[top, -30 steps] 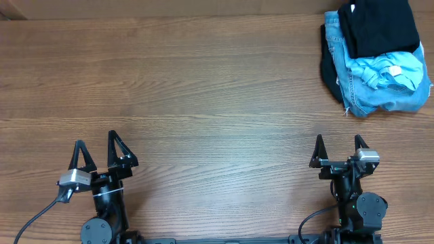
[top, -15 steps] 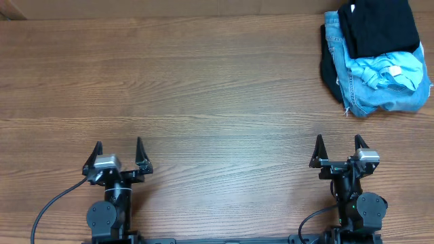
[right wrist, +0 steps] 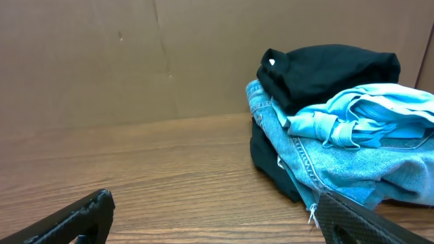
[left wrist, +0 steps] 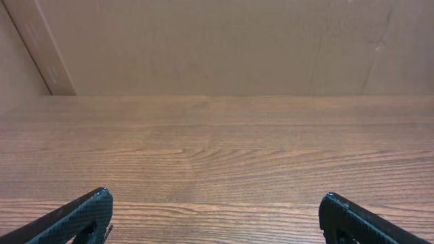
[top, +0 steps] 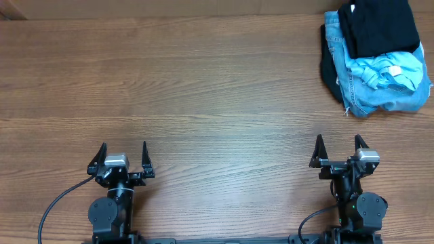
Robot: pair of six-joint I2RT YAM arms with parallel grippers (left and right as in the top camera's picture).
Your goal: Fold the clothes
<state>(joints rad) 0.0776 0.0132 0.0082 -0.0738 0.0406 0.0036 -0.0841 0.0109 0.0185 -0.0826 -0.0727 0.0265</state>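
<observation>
Both sit at the bottom edge, left gripper and right gripper, jaws spread wide, nothing held; black T-shirt lies on jeans, upper right.

1. this looks like a robot test bench in a lab or a workshop, not a home.
2. two small robot arms, the left arm and the right arm, are fixed at one edge of a wood-pattern table.
3. a plain cardboard wall closes the far side of the table.
4. the only household things are a black t-shirt, jeans and a light blue shirt, heaped in one corner.
</observation>
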